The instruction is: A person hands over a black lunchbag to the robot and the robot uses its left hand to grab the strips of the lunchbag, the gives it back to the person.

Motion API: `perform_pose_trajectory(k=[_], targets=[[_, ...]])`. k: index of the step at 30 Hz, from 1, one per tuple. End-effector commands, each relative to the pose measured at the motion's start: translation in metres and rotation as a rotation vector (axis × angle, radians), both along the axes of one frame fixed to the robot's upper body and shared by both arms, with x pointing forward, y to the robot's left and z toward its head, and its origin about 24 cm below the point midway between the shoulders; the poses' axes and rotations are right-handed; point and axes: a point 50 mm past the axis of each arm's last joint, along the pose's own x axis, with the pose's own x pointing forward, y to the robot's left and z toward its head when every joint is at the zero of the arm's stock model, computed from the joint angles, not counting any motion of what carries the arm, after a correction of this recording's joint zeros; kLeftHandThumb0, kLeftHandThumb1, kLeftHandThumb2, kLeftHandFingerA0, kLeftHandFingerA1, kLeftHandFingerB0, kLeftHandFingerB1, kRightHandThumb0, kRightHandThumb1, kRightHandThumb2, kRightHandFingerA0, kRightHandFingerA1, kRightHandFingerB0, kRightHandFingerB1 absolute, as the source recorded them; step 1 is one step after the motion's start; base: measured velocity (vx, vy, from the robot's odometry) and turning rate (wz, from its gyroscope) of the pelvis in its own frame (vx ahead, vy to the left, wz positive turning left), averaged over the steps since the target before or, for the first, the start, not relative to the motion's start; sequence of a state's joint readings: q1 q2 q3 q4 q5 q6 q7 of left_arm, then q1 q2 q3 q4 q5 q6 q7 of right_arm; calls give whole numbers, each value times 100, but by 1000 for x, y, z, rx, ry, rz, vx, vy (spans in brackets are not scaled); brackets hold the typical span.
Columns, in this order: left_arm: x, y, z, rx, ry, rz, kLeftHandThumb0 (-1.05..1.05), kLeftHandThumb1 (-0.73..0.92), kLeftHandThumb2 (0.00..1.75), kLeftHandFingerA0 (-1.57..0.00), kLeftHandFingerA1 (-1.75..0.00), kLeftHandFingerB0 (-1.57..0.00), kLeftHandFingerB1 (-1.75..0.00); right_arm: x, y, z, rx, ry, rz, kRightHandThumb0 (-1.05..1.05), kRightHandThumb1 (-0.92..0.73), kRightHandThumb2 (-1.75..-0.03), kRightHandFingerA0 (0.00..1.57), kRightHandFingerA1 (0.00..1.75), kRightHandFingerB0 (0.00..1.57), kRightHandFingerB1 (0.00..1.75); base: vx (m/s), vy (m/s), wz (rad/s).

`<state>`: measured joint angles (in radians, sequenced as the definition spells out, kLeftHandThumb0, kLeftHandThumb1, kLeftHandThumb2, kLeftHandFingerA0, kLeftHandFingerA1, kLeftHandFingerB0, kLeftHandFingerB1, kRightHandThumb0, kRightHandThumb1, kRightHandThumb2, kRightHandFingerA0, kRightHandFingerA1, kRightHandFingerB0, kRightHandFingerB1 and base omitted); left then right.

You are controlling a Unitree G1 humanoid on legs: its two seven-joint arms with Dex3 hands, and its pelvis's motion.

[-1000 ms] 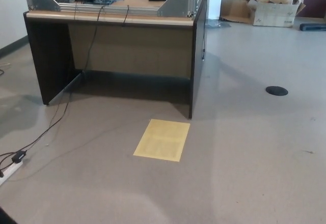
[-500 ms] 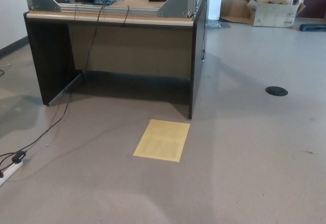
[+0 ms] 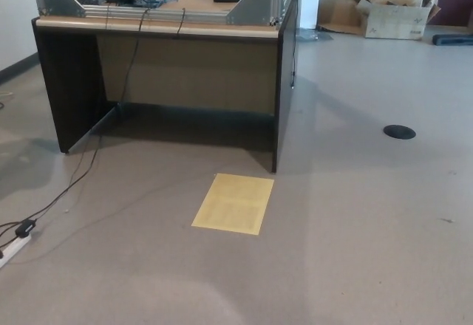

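— Where's the lunchbag?

— Nowhere in the head view, and no person either. Neither robot hand shows, so I cannot tell how the fingers stand.

— So the handover hasn't begun?

— I'd judge not. When the bag comes, the left hand should wait open and close on the straps (not the body).

— And the room?

— A dark counter point(image 3: 170, 81) with cables point(image 3: 89, 162) trailing to the grey floor point(image 3: 355, 251), a yellow sheet point(image 3: 233, 203), a round floor plate point(image 3: 399, 131), possibly a cardboard box point(image 3: 395, 16) behind.

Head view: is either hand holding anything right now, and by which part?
Cannot be told: neither hand is in view, and no lunchbag or person shows. Only the desk and a yellow sheet on the floor.
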<state>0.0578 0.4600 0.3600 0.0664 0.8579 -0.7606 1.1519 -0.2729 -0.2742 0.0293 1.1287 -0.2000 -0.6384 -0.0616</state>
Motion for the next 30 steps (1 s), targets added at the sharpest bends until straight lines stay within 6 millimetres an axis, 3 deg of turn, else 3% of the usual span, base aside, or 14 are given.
perform_pose_trajectory(k=[1,2,3,11,13,14,15,16,17,18,23,28,29,30], targets=[[4,-5,10,5,1,-36,2,40,66,-116,-170,-98,-164,-7,-5,-4,-11,13,-15,-72,-83,-65,44,44,41,39,0,0,0],[8,-7,15,9,-10,-41,-3,29,81,-141,-142,-127,-134,-8,-5,-4,-10,9,-17,-73,-83,-65,46,45,42,39,0,0,0],[17,-10,26,20,-37,-52,-5,43,65,-116,-170,-103,-157,-8,-6,-3,-7,4,-23,-73,-83,-65,45,44,42,39,0,0,0],[65,-28,76,102,-138,-93,-20,56,57,-96,-175,-73,-170,-14,-7,-6,-8,12,-26,-72,-84,-65,43,44,41,39,0,0,0],[79,-35,88,132,-137,-108,-22,55,57,-95,-175,-73,-169,-14,-7,-7,-9,18,-26,-72,-84,-65,43,44,41,39,0,0,0],[89,-42,96,148,-139,-121,-17,54,56,-91,-175,-67,-170,-14,-7,-7,-9,23,-25,-70,-64,-105,40,58,32,51,0,0,0],[97,-48,102,162,-139,-137,-17,54,56,-91,-175,-67,-170,-14,-7,-8,-4,25,-27,-70,-64,-105,40,58,32,51,0,0,0],[101,-51,104,167,-140,-143,-19,56,55,-90,-175,-67,-171,-15,-7,-8,-7,28,-27,-78,-77,-69,42,45,38,39,0,0,0],[105,-55,107,170,-142,-146,-19,56,55,-90,-175,-67,-171,-17,-8,-8,-13,31,-25,-78,-77,-69,42,45,38,39,0,0,0],[118,-65,120,218,-162,-128,-22,60,55,-88,-175,-60,-175,-15,-8,-7,-16,22,-22,-69,-65,-105,39,57,33,51,0,0,0],[143,-97,146,187,-152,-173,-27,59,56,-87,-175,-63,-172,-19,-10,-8,-15,22,-31,-71,-65,-106,39,57,35,52,0,0,0],[155,-129,159,205,-154,-241,-24,58,55,-86,-175,-61,-172,-19,-9,-8,-15,21,-22,-68,-65,-105,38,57,34,52,0,0,0],[158,-134,164,205,-146,-254,-24,58,55,-86,-175,-62,-171,-15,-8,-5,-12,11,-20,-71,-83,-65,42,42,43,39,0,0,0],[162,-142,170,213,-148,-239,-29,59,56,-87,-175,-63,-170,-11,-8,-3,-12,1,-20,-68,-64,-105,38,56,35,52,0,0,0]])
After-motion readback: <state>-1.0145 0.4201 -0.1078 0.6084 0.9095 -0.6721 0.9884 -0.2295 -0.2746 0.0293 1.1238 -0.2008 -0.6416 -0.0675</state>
